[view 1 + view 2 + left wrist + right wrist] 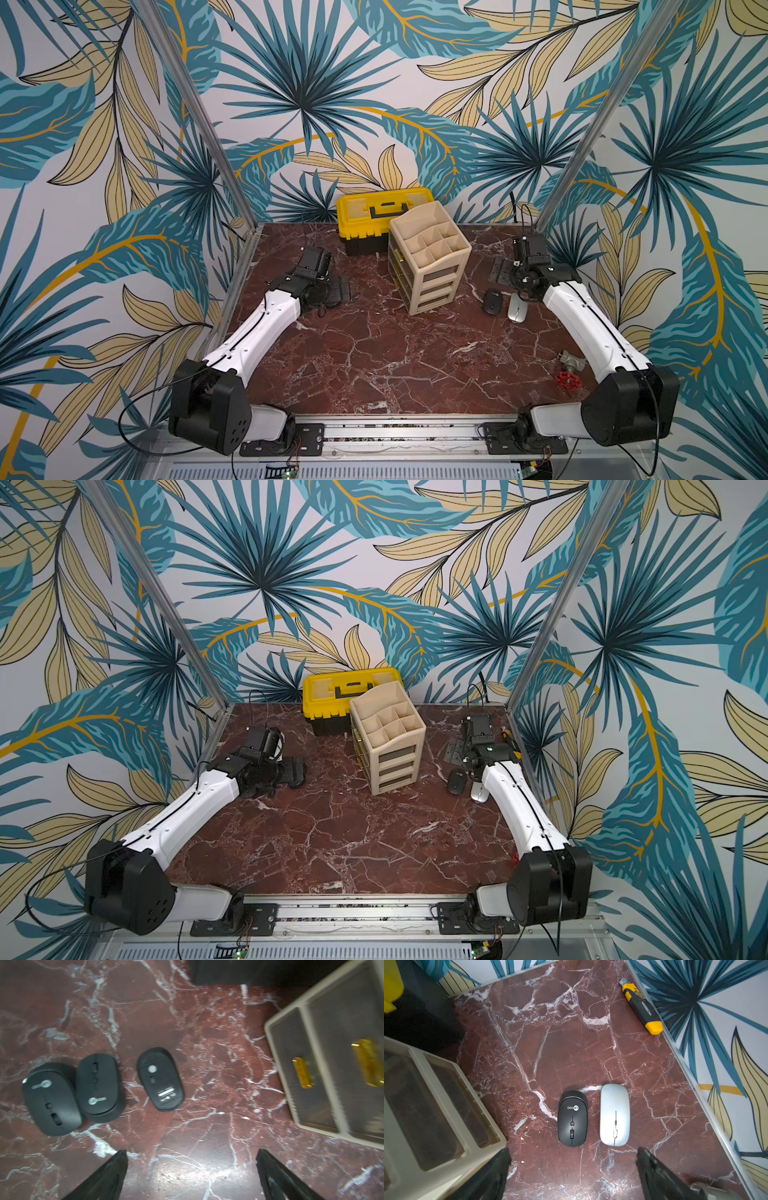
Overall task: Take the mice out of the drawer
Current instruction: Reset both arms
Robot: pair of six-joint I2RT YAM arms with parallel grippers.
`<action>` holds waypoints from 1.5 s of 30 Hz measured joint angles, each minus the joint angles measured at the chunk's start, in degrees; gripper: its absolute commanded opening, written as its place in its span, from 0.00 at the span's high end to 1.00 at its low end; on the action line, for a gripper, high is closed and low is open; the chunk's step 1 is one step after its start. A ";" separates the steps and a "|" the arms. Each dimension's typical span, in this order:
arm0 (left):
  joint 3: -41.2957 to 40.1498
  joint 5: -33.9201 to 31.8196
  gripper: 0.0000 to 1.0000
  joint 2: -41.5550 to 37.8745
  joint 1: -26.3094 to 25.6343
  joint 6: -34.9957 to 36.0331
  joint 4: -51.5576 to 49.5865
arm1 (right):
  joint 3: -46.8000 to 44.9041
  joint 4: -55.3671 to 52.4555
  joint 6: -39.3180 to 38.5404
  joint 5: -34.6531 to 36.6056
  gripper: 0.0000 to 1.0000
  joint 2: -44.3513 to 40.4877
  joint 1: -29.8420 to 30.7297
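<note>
Drawers on the beige drawer unit (430,266) all sit flush, and the smoky fronts mean I can't tell what's inside. Yellow toolbox (374,210) behind it has its lid down. Five mice lie on the marble table (374,361). The black mouse (572,1119) and silver mouse (614,1114) are just beside each other on the right. Two touching black mice (98,1087) plus a belly-up mouse (161,1079) are below the left gripper (191,1176). It and the right gripper (573,1174) are both spread wide, holding nothing. Utility knife (641,1006) hugs the right wall rail and a red-handled valve (571,361) sits front right. The middle and front of the marble are open room.
</note>
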 measured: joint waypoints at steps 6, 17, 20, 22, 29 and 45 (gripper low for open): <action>-2.82 -6.19 0.00 0.50 3.78 5.31 6.93 | -4.76 4.33 -1.90 -2.67 0.01 -0.02 -1.60; -21.75 -10.78 0.00 1.11 13.14 16.35 40.54 | -8.79 8.57 -1.33 -8.37 0.01 -1.36 -9.90; -24.92 -9.55 0.00 0.87 14.38 18.23 46.99 | -9.62 9.49 -0.85 -9.66 0.01 -1.90 -10.62; -26.97 -8.68 0.00 0.35 14.53 18.71 51.36 | -10.12 10.14 -0.79 -10.23 0.00 -2.01 -10.67; -34.45 -5.05 0.00 -0.04 14.75 19.02 63.56 | -10.78 11.41 -0.59 -10.69 0.01 -1.66 -12.22; -45.81 1.14 0.00 -8.09 14.80 21.14 81.18 | -11.41 12.66 -0.57 -10.67 0.00 -1.25 -12.92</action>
